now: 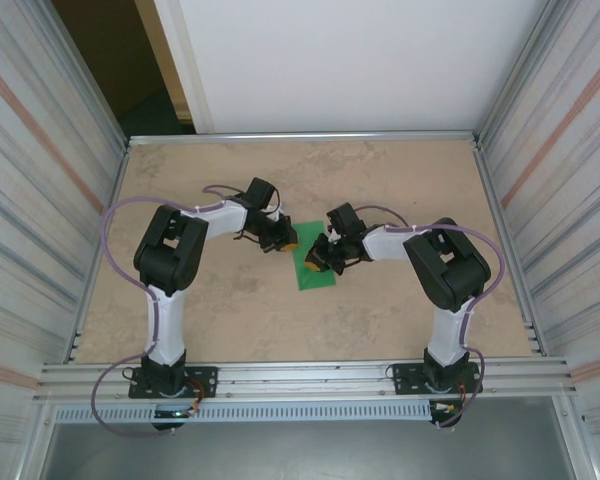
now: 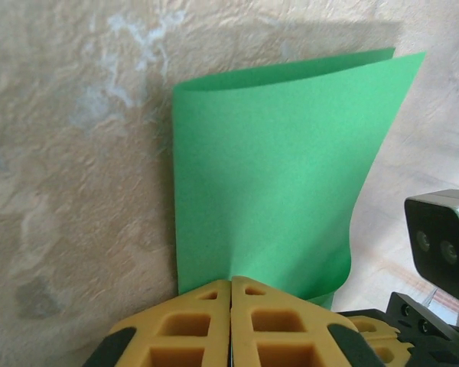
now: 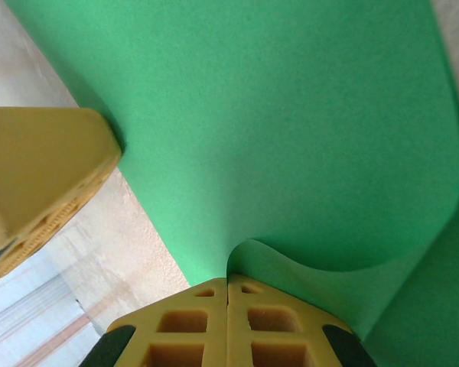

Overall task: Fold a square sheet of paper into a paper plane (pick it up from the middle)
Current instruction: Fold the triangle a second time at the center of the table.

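Observation:
The square sheet of paper [image 1: 315,272] is bright green and lies mid-table between both grippers, bent over on itself in a loose curl, with no dart-shaped paper plane in view. My left gripper [image 1: 285,243] pinches the sheet's upper left edge. In the left wrist view its jaws [image 2: 231,281] are shut, and the sheet [image 2: 275,168] rises from them with a dimple at the tips. My right gripper [image 1: 318,258] is shut on a curled edge of the sheet [image 3: 291,115], seen at its jaws [image 3: 228,280]. A yellow finger of the left gripper [image 3: 38,164] touches the sheet's far edge.
The mottled beige table [image 1: 230,300] is bounded by aluminium rails [image 1: 300,375] at the front and corrugated walls on both sides. The right arm's wrist camera [image 2: 441,241] sits close beside the left gripper. Both forearms converge toward the table's middle.

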Motion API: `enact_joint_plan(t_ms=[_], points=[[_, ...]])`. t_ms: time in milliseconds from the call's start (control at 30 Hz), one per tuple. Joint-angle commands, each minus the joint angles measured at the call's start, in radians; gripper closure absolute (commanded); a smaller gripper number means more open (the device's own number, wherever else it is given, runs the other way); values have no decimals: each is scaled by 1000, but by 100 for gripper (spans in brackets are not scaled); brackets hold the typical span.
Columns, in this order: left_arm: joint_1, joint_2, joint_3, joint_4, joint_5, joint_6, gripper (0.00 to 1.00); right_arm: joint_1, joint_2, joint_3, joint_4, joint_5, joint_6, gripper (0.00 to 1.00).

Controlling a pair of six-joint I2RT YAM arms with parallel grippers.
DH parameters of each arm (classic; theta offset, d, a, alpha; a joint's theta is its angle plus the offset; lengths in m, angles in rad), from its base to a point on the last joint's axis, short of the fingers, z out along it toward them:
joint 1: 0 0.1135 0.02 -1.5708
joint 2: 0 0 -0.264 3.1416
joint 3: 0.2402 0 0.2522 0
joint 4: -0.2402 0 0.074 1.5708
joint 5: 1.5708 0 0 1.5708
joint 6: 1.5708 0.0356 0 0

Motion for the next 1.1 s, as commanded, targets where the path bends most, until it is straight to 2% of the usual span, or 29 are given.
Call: enact_joint_plan(t_ms=[0, 167, 533, 1067], points=[[-5, -24, 24, -16, 3, 13, 89, -5, -36, -26, 24, 27, 35, 100], [-9, -78, -23, 28, -15, -12, 87, -4, -57, -47, 56, 34, 73, 100], [-30, 10, -2, -20, -27, -18, 89, -8, -57, -68, 110, 24, 93, 100], [-32, 18, -1, -67, -59, -20, 91, -7, -38, -68, 148, 8, 97, 100]])
